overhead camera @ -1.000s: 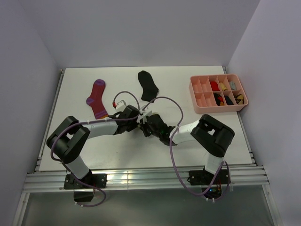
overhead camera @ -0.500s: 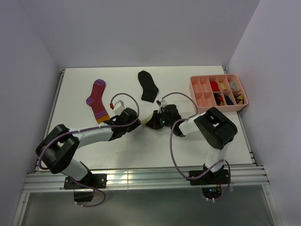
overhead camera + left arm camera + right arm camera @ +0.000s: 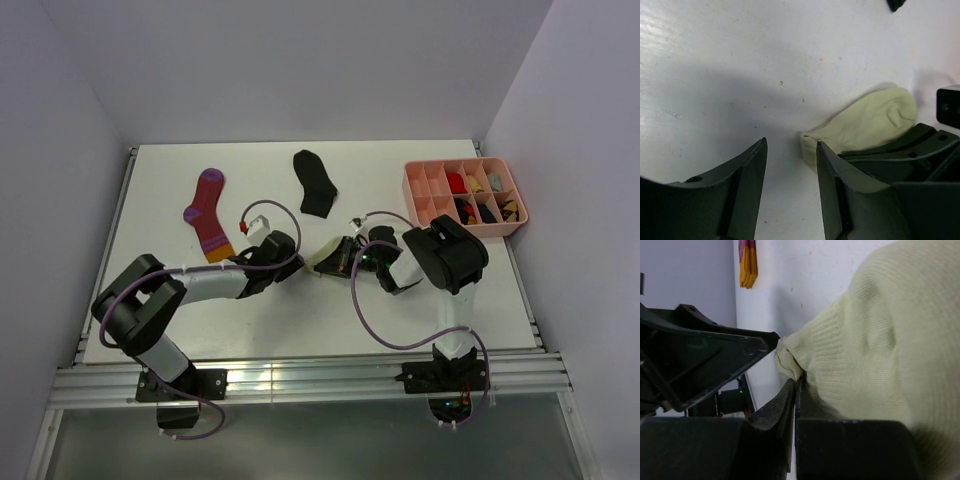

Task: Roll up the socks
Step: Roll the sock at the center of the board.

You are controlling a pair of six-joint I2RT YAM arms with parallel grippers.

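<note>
A small cream sock point(image 3: 326, 257) lies bunched at the table's middle, between my two grippers. My right gripper point(image 3: 795, 383) is shut, pinching the cream sock point(image 3: 880, 340) at its ribbed end; in the top view it point(image 3: 344, 259) lies low, just right of the sock. My left gripper point(image 3: 790, 145) stands open just left of the cream sock point(image 3: 865, 120), its right finger point(image 3: 832, 170) against the sock's end and bare table between the fingers. The black sock point(image 3: 316, 183) and the magenta striped sock point(image 3: 208, 210) lie flat farther back.
A pink compartment tray point(image 3: 412, 192) with several small rolled items stands at the back right. The magenta sock's orange cuff point(image 3: 747, 265) shows far off in the right wrist view. Purple cables loop over both arms near the cream sock.
My left gripper has opened and let go of the cream sock. The right gripper has drawn the sock a little to the right, still shut on it.
</note>
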